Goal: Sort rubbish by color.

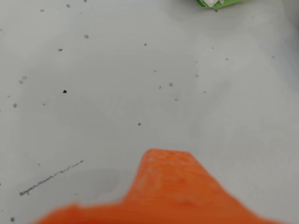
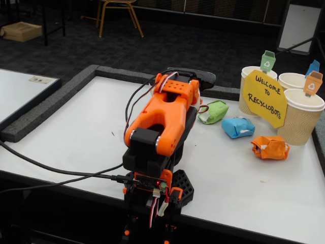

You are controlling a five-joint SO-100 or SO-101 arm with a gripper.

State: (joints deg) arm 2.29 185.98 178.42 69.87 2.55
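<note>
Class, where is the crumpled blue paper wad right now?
In the fixed view, the crumpled blue paper wad lies right of centre, between the green wad and orange wad.

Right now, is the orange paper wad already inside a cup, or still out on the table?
Out. In the fixed view the orange paper wad lies on the white table, in front of the paper cups, beside the blue wad.

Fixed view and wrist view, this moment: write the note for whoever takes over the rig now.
Pincer: only one orange finger shows in the wrist view over bare table; open or shut cannot be told. It holds nothing visible.
Green wad, blue wad and orange wad lie on the table before the paper cups.
Done: nothing sorted.
Left: all three wads.
</note>
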